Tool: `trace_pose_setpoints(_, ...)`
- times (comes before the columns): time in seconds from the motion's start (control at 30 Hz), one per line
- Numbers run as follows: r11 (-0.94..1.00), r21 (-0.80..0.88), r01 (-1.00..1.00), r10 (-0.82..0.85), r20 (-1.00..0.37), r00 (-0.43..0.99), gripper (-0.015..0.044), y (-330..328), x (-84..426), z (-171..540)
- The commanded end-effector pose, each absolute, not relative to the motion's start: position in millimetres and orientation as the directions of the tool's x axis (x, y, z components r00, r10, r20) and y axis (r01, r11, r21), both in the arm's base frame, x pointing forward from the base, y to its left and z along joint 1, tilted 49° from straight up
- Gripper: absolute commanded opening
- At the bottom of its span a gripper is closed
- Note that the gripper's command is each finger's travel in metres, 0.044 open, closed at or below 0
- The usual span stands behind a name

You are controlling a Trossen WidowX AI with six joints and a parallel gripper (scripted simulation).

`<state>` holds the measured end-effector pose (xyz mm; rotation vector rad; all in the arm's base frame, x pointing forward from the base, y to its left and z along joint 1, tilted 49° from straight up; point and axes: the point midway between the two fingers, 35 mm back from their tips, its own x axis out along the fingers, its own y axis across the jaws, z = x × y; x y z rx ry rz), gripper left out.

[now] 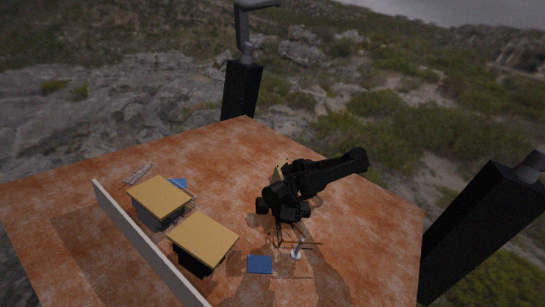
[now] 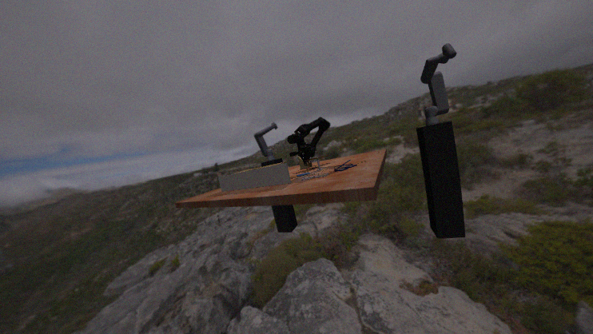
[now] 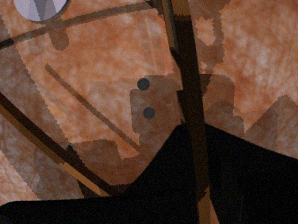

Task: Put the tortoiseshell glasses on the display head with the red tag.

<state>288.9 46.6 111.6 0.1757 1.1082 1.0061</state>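
On the orange-brown counter, a long pale wall stands beside two yellow-topped blocks. The black arm reaches over it; its hand grips the tortoiseshell glasses, near a small post with a round white base.

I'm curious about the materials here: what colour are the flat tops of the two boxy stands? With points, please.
Mustard yellow, both tops [image 1: 159, 196] [image 1: 203, 239]; clearest in the top view.
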Motion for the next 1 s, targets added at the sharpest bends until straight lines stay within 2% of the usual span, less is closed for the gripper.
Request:
trace_pose_setpoints(0.0,0.572,0.574,-0.585,0.744,-0.663,0.077,0.0000,47,291,112)
trace_pose_setpoints(0.37,0.572,0.574,-0.586,0.744,-0.664,0.077,0.0000,47,296,116)
trace_pose_setpoints(0.97,0.575,0.577,-0.581,0.743,-0.665,0.076,0.0000,5,294,156)
